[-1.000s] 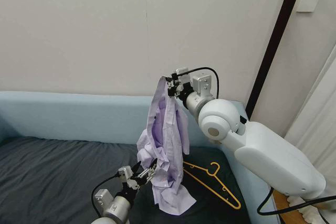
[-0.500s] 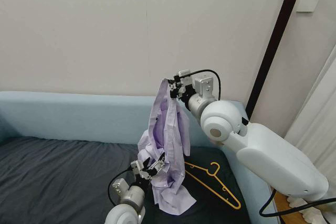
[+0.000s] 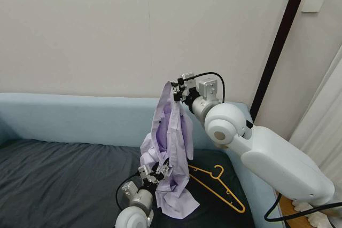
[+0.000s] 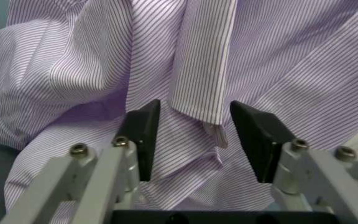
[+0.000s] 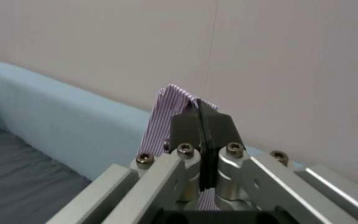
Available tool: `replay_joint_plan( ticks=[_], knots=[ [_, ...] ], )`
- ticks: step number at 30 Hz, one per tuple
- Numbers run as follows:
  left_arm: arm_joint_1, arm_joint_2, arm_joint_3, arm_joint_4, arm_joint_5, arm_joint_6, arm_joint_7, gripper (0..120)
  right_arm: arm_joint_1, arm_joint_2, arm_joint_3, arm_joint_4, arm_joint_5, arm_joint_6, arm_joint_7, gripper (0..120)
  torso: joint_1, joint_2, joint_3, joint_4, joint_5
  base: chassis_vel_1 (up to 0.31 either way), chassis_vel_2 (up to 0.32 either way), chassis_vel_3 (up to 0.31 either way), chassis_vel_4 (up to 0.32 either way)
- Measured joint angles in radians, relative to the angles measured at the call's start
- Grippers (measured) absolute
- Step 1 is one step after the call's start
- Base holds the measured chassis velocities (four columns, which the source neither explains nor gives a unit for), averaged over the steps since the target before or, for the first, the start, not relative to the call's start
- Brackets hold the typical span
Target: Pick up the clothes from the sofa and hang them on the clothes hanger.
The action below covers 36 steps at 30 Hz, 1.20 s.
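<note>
The shirt, thin cotton in fine purple-and-white stripes, hangs in a long crumpled drape just in front of the sofa backrest, its hem bunched on the dark grey seat cushion. Its top edge is pinched in the right gripper, whose black pads are closed flat on a fold of the cloth; in the right wrist view the right gripper shows that striped fold poking out past the tips. At about 7 o'clock of the shirt's lower half sits the left gripper, jaws about half open. In the left wrist view, a narrow doubled strip of the shirt hangs between its dark wedge-shaped fingers, and I cannot tell whether either one touches it. An orange plastic hanger lies flat on the cushion at 2 o'clock of the hem, near it. The backrest is pale blue and smooth. A black pole leans at 2 o'clock, well apart.
</note>
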Motion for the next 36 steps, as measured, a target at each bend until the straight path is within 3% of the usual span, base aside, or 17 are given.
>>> replay_joint_plan(
  ticks=[11,18,23,30,33,34,36],
  knots=[
    [0.007,0.001,-0.004,0.008,0.011,-0.002,-0.001,1,-0.024,-0.015,0.006,0.009,-0.005,0.006,-0.002,0,0.0,0.0,0.0,0.0,0.0,0.0,0.0,0.0,0.0],
    [0.017,0.013,-0.022,-0.006,0.015,-0.003,-0.001,0,-0.039,-0.029,0.02,0.016,-0.003,0.007,-0.002,0,0.0,0.0,0.0,-0.0002,-0.0002,0.0,0.0,0.0,0.0],
    [0.082,0.064,-0.074,-0.069,0.044,-0.004,0.0,0,-0.067,-0.044,0.046,0.013,0.0,0.008,-0.004,0,0.0,0.0,0.0,0.0,-0.0003,0.0,0.0,0.0,0.0],
    [0.17,0.244,-0.212,-0.254,0.056,0.026,-0.02,0,-0.118,-0.054,0.093,-0.004,0.018,0.014,-0.006,0,0.0,0.0,0.0,0.0,0.0001,0.0,0.0,0.0,0.0],
    [0.152,0.349,-0.247,-0.315,0.024,0.045,-0.033,0,-0.12,-0.043,0.107,-0.021,0.035,0.021,-0.007,0,0.0,0.0,0.0,0.0,-0.0007,0.0,0.0,0.0,0.0],
    [0.152,0.349,-0.247,-0.315,0.024,0.045,-0.033,0,-0.12,-0.043,0.107,-0.021,0.035,0.021,-0.007,0,0.0,0.0,0.0,0.0,-0.0007,0.0,0.0,0.0,0.0],
    [0.098,0.436,-0.257,-0.346,-0.033,0.061,-0.043,0,-0.11,-0.026,0.115,-0.045,0.051,0.025,-0.006,0,0.0,0.0,0.0,-0.0001,0.0001,0.0,0.0,0.0,0.0]
  ],
)
